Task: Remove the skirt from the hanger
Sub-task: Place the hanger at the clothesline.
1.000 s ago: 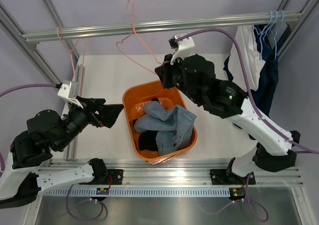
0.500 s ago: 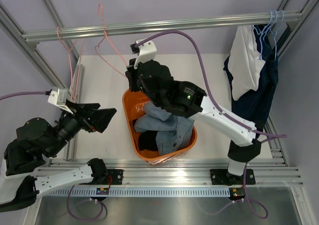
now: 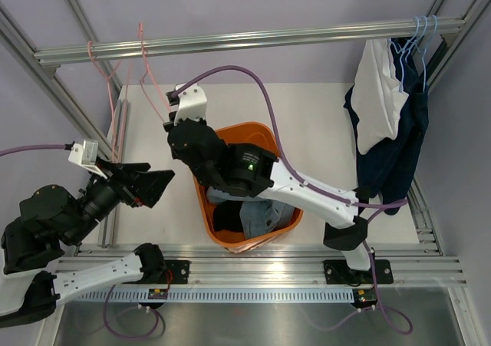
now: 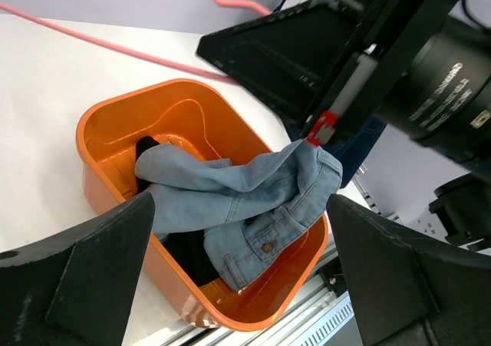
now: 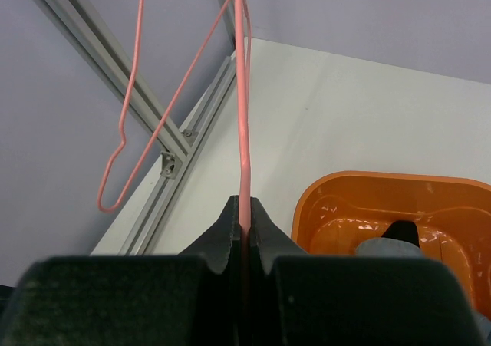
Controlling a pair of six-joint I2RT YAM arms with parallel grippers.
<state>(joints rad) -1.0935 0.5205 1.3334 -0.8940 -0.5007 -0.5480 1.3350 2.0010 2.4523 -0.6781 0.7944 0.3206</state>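
Right gripper (image 5: 244, 208) is clamped tight on the pink wire hanger (image 5: 244, 100) — the bare wire runs straight up from between its fingers. The denim skirt (image 4: 238, 196) lies crumpled in the orange bin (image 4: 107, 123), off the hanger — left gripper (image 3: 156, 179) hovers beside the bin, jaws wide apart, holding nothing.

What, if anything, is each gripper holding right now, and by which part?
The right gripper pinches the pink hanger between shut fingers, on a straight stretch of its wire. The left gripper is open and holds nothing.
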